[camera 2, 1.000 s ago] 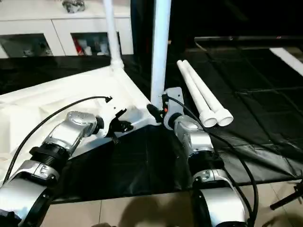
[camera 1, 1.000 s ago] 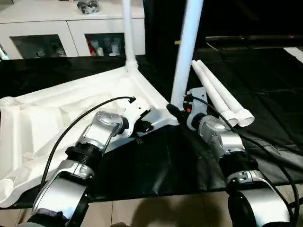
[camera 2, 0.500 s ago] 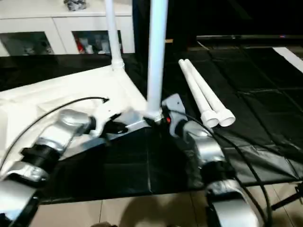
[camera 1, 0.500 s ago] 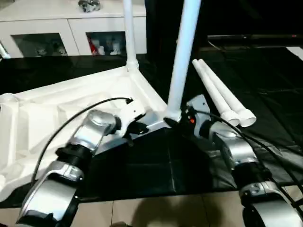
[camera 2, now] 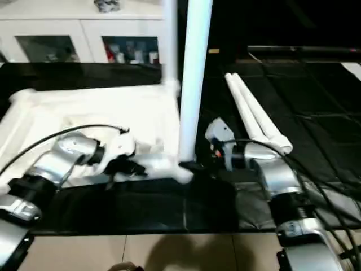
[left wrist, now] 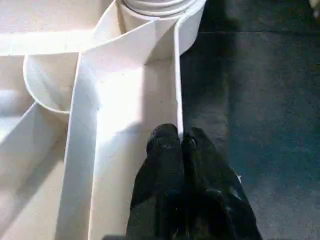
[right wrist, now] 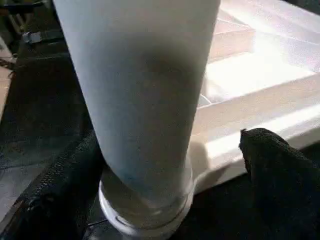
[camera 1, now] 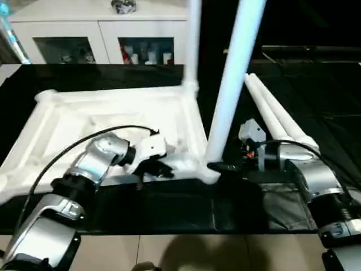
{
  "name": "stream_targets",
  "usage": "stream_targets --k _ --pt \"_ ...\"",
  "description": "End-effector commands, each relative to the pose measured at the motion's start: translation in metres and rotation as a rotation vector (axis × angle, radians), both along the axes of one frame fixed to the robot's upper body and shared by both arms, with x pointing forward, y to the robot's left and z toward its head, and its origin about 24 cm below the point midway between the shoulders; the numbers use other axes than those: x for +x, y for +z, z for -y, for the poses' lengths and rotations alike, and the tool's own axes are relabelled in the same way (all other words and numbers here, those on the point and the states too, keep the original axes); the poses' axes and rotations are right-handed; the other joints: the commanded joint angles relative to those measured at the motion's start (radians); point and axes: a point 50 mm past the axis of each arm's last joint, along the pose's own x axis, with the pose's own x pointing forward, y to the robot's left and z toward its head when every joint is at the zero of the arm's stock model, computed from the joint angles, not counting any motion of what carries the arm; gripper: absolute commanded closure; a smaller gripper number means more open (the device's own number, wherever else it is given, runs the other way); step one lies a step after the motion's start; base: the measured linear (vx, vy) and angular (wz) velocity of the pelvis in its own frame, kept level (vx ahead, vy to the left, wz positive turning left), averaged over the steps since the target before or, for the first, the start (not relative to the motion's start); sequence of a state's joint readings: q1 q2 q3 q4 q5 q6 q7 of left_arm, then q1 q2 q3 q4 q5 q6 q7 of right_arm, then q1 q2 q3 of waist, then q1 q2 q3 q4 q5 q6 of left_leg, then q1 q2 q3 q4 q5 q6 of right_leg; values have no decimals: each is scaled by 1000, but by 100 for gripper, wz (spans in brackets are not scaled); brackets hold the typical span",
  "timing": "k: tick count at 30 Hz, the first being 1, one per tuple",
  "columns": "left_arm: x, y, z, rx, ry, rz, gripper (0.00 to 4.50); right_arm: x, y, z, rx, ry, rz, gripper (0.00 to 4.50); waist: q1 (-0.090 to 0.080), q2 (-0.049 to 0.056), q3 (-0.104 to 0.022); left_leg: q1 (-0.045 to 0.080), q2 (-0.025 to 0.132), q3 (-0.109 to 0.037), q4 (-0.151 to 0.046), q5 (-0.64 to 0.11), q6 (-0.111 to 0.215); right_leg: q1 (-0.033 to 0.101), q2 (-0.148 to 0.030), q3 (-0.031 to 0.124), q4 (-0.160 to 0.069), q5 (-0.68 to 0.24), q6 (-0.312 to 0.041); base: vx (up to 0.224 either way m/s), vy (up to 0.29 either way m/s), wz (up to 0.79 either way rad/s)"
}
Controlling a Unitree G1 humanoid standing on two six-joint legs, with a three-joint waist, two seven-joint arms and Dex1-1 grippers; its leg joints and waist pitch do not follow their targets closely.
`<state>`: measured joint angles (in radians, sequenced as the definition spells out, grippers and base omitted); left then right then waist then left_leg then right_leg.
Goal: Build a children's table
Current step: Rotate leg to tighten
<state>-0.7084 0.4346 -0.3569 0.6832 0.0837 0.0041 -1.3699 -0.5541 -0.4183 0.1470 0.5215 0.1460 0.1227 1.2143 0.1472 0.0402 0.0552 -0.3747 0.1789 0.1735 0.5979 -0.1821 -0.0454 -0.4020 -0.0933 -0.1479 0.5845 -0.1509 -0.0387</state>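
Table top (camera 1: 113,116) lies upside down on black mat (camera 1: 186,209), ribbed underside up, so corner sockets face up to take legs. Two legs stand upright in the sockets: far leg (camera 1: 193,39) at far corner, near leg (camera 1: 231,84) in near corner socket (left wrist: 160,10), right by both grippers.

Left gripper (left wrist: 181,145): fingers (left wrist: 165,150) pressed together, pinching the thin rim wall of the top btwn them, just short of the near socket. Judged reason: it steadies the top so it doesn't slide or tip while the leg is seated.

Right gripper (right wrist: 145,165): fingers (right wrist: 280,170) spread, one each side of near leg's base, leg btwn them, just above the socket collar. Can't tell whether the pads actually touch the leg; looks like a loose bracket, not a clamp. Prob guards the leg upright or is set to push/twist it home.

Two spare legs (camera 1: 276,116) lie side by side on the mat, beyond the right gripper's fingers, apart from them. Two sockets on the left side of the top are unfilled, so approx halfway. White cabinet (camera 1: 101,39) stands behind.
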Motion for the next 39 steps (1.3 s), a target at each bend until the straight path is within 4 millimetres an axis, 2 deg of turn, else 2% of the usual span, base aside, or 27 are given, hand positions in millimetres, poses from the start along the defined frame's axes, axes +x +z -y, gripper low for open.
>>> stream_targets --k 1,3,5,6,7,9,10,14,19,20,23,25,31,36,39 --pt "-4 6 6 1 -97 15 450 -2 2 -1 -28 36 3 5 -4 -1 -82 17 66 -20 -64 -199 59 60 -84 70 -63 -258 -174 0 0 0" --pt "-5 5 4 13 -126 9 450 -3 0 -5 -31 70 -1 5 -5 -6 -82 16 66 -20 -65 -198 58 60 -84 70 -62 -261 -169 0 0 0" --pt "-6 5 4 21 -145 8 450 -5 -1 -9 -20 95 -18 5 -4 -3 -83 16 67 -20 -64 -190 60 59 -84 71 -61 -260 -168 0 0 0" --pt "-7 5 3 22 -151 6 450 -6 -1 -11 -16 108 -25 5 -4 -6 -82 15 67 -20 -64 -190 61 60 -84 70 -61 -262 -167 0 0 0" --pt "-7 5 3 22 -152 6 450 -6 -1 -11 -16 108 -25 22 -3 -5 -83 16 67 -20 -64 -189 61 59 -84 71 -60 -264 -167 0 0 0" --pt "-7 5 3 20 -159 4 450 -8 -3 -13 -18 136 -39 22 -3 -4 -83 16 67 -20 -64 -187 61 59 -84 71 -60 -261 -168 0 0 0" --pt "-7 5 4 20 -161 5 450 -9 -3 -14 -22 149 -48 36 -3 -5 -83 15 67 -20 -64 -183 61 59 -84 71 -59 -257 -169 0 0 0" --pt "-6 5 3 22 -160 9 450 -12 -6 -12 -55 184 -75 69 -1 -5 -83 16 67 -20 -64 -187 58 60 -83 70 -60 -267 -166 0 0 0" --pt "-6 4 2 24 -158 9 450 -14 -7 -9 -63 181 -83 69 -1 -5 -82 15 67 -20 -63 -186 59 59 -84 71 -62 -276 -158 0 0 0" --pt "-6 4 2 24 -158 9 450 -14 -7 -9 -59 180 -87 99 -1 -5 -82 16 67 -20 -64 -188 57 59 -84 71 -62 -278 -158 0 0 0" --pt "-6 3 3 25 -157 10 450 -15 -8 -11 -44 177 -93 105 -1 -5 -83 16 67 -20 -63 -187 57 59 -84 71 -61 -270 -162 0 0 0" --pt "-6 4 3 24 -157 11 450 -15 -8 -12 -39 178 -95 140 -1 -6 -83 16 68 -20 -63 -185 57 59 -84 71 -60 -262 -165 0 0 0" --pt "-5 4 2 24 -157 10 450 -16 -7 -14 -24 188 -101 175 0 -5 -83 17 68 -20 -64 -190 54 59 -85 71 -62 -274 -162 0 0 0" --pt "-6 2 1 22 -147 -1 450 -18 -8 -16 -16 199 -109 182 0 -6 -84 16 68 -20 -63 -179 58 60 -85 72 -60 -258 -164 0 0 0" --pt "1 1 6 -14 -38 11 450 -19 -10 -22 38 157 -111 184 -1 -7 -81 17 68 -18 -63 -191 55 57 -85 72 -64 -281 -160 0 0 0"
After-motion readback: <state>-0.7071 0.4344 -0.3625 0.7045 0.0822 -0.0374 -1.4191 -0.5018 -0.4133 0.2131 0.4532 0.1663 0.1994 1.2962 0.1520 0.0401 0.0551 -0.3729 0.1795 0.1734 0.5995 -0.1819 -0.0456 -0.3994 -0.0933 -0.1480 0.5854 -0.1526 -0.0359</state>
